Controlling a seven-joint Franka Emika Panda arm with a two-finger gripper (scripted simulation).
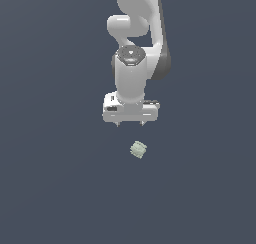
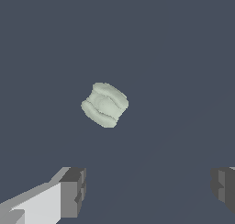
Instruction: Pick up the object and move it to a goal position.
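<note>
**Lump lies off the claw's centre**

A flat, featureless slate-blue counter (image 1: 50,188) fills both views. The white two-fingered claw (image 1: 130,124) hangs with fingers spread wide, holding nothing. The tiny pale greenish-grey bumpy lump (image 1: 138,149) sits just below centre in the exterior frame — below the claw, slightly right. Its ridges run diagonally; it looks squat, without a clear long axis.

Flat dark slate-blue ground (image 1: 55,188) fills both views edge to edge, same even matte tone throughout, faintly lighter toward the bottom of the exterior view, soft diffuse light, with only faint tonal banding across it in the wrist view.
</note>
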